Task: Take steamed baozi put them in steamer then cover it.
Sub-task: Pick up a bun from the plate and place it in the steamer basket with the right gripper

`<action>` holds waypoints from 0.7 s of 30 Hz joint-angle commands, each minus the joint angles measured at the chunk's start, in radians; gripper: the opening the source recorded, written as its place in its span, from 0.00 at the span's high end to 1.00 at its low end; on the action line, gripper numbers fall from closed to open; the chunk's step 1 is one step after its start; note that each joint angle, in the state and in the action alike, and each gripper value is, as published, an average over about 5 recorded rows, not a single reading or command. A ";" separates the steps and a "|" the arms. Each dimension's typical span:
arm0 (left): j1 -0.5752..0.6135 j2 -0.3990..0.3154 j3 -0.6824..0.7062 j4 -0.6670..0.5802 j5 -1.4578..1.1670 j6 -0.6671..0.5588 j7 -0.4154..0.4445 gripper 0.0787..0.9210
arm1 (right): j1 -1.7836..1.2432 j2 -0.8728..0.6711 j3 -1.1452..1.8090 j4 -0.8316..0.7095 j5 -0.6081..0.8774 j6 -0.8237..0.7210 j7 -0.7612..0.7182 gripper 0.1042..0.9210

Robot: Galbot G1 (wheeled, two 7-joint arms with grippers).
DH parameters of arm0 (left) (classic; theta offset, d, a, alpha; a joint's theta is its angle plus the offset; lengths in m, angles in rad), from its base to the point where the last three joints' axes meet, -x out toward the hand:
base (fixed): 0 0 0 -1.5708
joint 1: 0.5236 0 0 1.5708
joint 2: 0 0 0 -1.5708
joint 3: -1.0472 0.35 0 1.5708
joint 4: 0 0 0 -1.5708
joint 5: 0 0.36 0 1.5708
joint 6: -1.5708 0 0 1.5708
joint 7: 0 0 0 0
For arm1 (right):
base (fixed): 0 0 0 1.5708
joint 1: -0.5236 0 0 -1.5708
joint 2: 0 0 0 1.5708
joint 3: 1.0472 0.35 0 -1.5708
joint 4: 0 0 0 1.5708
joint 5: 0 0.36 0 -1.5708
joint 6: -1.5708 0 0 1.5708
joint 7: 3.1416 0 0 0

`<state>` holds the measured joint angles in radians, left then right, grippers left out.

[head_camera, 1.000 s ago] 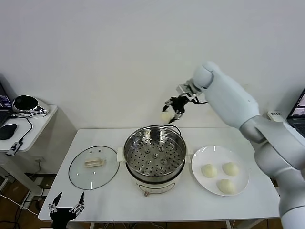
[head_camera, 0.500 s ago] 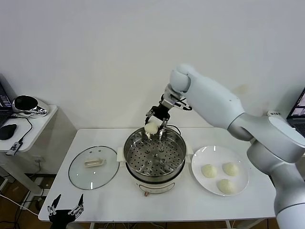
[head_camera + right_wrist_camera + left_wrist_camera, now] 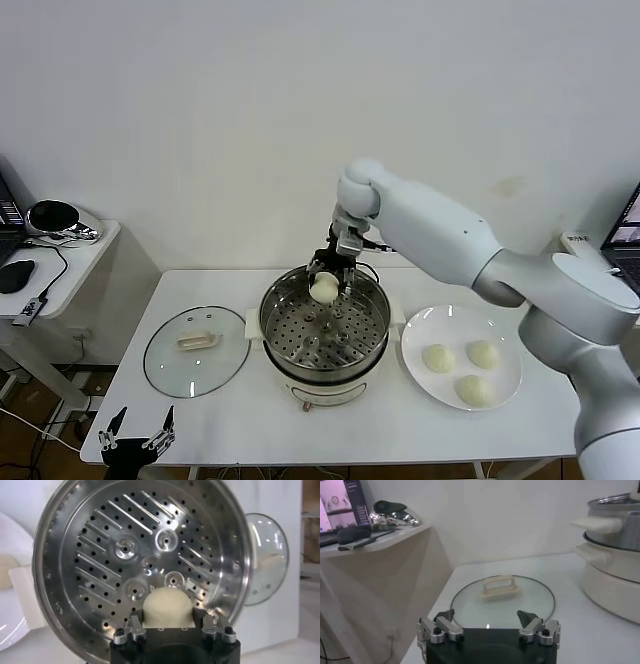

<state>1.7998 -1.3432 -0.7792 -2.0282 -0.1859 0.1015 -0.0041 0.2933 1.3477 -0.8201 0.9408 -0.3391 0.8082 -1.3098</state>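
Holding one bun (image 3: 323, 289) between its fingers, our right gripper (image 3: 326, 283) hangs over the far rim of the steamer (image 3: 325, 330), at about twelve o'clock on the pot. We judge it is carried high there so the bun clears the rim before being lowered. The wrist view shows the perforated tray (image 3: 145, 555) bare beneath it: nothing is in the steamer yet. Three buns (image 3: 462, 370) wait on the white plate (image 3: 430, 325), at three o'clock from the pot. The glass lid (image 3: 197, 350) lies flat at nine o'clock, off until loading ends. Our left gripper (image 3: 488, 630) idles with jaws spread, empty, near the lid.
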 commanded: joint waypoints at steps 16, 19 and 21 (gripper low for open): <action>-0.016 -0.011 0.011 0.030 -0.003 -0.003 -0.004 0.12 | -0.056 0.115 0.018 -0.165 -0.144 0.020 0.095 0.32; -0.019 -0.015 0.016 0.035 -0.002 -0.005 -0.005 0.12 | -0.059 0.116 0.015 -0.168 -0.130 0.020 0.103 0.22; -0.021 -0.017 0.018 0.037 -0.002 -0.005 -0.005 0.12 | -0.057 0.113 0.016 -0.165 -0.113 0.020 0.105 0.16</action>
<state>1.7780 -1.3604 -0.7614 -1.9948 -0.1887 0.0970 -0.0091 0.2462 1.4352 -0.8035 0.8112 -0.4359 0.8208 -1.2305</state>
